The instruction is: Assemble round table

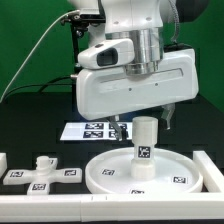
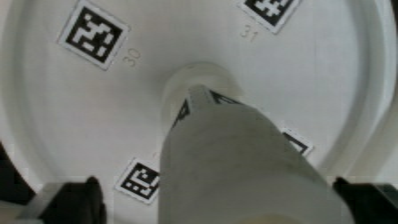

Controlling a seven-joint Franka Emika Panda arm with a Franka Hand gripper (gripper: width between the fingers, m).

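Note:
The large rimmed round disc (image 1: 108, 176) lies flat on the table. The short thick cylinder leg (image 1: 145, 152) stands upright at its centre, with a tag on its side. My gripper (image 1: 144, 125) hangs right above the leg, open, its fingertips (image 1: 120, 128) level with the leg's top, one on each side. In the wrist view the leg (image 2: 231, 150) runs down to the disc (image 2: 71, 115), and the dark fingertips (image 2: 79, 200) stand apart from the leg on both sides. The small cross-shaped foot (image 1: 40, 172) lies on the table at the exterior view's left.
The marker board (image 1: 90, 130) lies behind the disc. A white bar (image 1: 100, 207) runs along the front edge, with white blocks at the far left (image 1: 4, 160) and far right (image 1: 212, 168). A green wall stands at the back.

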